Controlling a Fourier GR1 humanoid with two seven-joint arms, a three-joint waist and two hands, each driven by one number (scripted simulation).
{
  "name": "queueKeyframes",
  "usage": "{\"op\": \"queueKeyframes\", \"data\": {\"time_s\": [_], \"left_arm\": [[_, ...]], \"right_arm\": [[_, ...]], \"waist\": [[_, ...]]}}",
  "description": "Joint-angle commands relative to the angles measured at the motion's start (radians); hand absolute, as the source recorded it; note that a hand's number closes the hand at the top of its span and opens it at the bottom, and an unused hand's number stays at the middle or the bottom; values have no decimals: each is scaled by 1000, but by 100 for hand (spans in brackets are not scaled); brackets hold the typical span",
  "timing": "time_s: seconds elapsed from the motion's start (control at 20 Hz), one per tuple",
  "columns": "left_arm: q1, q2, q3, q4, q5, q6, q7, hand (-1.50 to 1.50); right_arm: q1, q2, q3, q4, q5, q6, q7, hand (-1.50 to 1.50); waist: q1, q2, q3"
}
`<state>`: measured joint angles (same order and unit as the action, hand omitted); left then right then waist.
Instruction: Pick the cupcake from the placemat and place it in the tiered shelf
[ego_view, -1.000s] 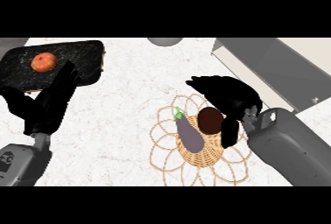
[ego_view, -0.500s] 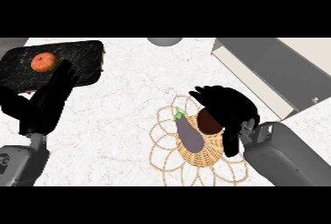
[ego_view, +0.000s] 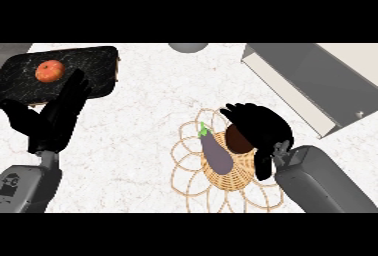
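R hand (ego_view: 258, 127) sits over the woven placemat (ego_view: 193, 180) nr the bench's front edge, fingers stretched out over the brown cupcake (ego_view: 238, 140), w/ thumb reaching down along the mat's right side; it isn't gripping the cupcake yet, tho part of it is hidden under the hand. Cupcake is on the placemat, just beside a purple eggplant (ego_view: 216, 155) w/ green stem, which lies to its left on the mat's woven centre. Tiered shelf (ego_view: 317, 80) stands at the bench's back right corner, well apart from the hand. L hand (ego_view: 63, 112) is open, fingers straight, resting at the left edge, fingertips over a dark tray (ego_view: 96, 65) in the back left corner that carries an orange fruit (ego_view: 49, 71).
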<state>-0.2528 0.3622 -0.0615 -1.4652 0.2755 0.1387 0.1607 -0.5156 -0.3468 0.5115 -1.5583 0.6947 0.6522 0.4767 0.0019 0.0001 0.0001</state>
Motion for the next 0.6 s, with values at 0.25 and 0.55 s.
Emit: {"op": "queueKeyframes", "data": {"time_s": [0.25,0.55], "left_arm": [[9,-51,45,-17,-46,-33,13,0],[23,-59,82,32,-58,-82,-38,0]], "right_arm": [[-7,117,-37,132,148,-33,-82,-150],[2,143,-54,282,219,-111,-178,-150]], "waist": [[2,0,0],[3,2,0]]}}
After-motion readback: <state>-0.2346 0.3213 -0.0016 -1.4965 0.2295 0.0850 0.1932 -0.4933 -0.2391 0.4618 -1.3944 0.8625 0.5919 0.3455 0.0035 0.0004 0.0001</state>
